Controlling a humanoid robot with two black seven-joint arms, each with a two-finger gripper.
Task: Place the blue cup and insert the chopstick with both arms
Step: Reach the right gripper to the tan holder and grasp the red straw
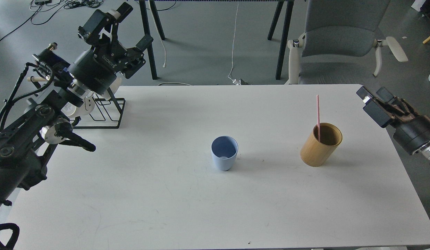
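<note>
- Blue cup point(224, 152): upright on the counter point(166, 194), left of the bamboo holder point(320, 145).
- Chopstick point(318, 116): standing inside that holder.
- Our left fingers point(144, 41) and right fingers point(364, 93): spread, empty, well apart from the holder.

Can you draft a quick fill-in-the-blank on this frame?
1. The pink chopstick stands inside the ____ holder.
2. The blue cup stands upright and ____ of contents.
3. The cup sits to the ____ of the holder in the head view.
4. Neither the left gripper nor the right gripper holds ____.

Missing words: tan; empty; left; anything
</note>
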